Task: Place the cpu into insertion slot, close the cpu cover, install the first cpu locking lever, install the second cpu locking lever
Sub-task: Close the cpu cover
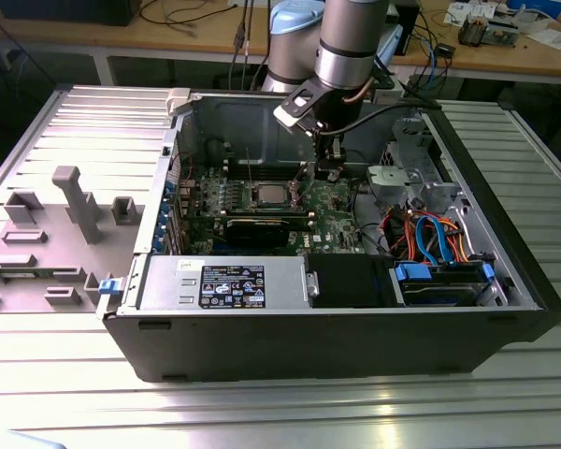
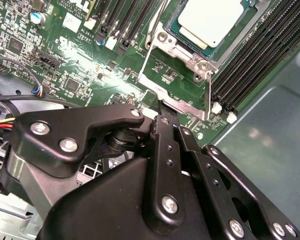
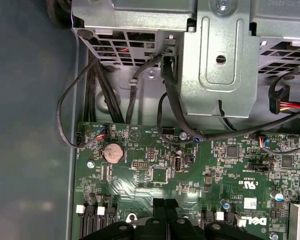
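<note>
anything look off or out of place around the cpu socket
Nothing damaged or spilled. The cpu sits in the insertion slot, but the cpu cover stands open, swung away from it, with the gripper at the cover's free edge.

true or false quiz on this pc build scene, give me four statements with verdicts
1. The cpu sits in the insertion slot. True.
2. The cpu cover lies flat over the cpu. False: it is swung open, and green board shows through its window.
3. The hand is at the cpu cover's free edge. True.
4. The computer case is closed up. False: its side is open and the arm reaches in.
</note>
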Tool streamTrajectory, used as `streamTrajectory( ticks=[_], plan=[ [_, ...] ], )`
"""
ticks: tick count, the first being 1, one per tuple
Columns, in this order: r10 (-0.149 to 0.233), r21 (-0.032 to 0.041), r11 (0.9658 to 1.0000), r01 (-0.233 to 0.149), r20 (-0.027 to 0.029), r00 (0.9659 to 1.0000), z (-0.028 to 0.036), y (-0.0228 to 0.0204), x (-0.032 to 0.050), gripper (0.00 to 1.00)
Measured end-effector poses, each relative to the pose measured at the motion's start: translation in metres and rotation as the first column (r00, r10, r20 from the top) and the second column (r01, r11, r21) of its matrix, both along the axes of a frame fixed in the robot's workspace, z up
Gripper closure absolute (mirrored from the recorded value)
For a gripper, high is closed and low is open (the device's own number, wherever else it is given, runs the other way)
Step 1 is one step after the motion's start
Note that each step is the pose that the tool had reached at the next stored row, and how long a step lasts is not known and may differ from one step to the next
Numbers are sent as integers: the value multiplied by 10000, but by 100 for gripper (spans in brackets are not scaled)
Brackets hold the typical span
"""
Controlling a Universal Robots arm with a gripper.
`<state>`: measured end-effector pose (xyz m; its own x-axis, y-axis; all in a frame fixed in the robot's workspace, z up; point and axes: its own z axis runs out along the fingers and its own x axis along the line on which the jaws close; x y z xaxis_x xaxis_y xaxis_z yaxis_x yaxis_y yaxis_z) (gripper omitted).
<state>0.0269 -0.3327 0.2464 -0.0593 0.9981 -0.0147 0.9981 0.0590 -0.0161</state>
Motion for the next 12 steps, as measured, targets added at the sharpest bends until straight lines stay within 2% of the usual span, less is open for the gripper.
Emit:
streamTrajectory(
  ticks=[12],
  plan=[
    [1, 1, 10000, -1, -11, 10000, -7, 0, -38, 89]
  ],
)
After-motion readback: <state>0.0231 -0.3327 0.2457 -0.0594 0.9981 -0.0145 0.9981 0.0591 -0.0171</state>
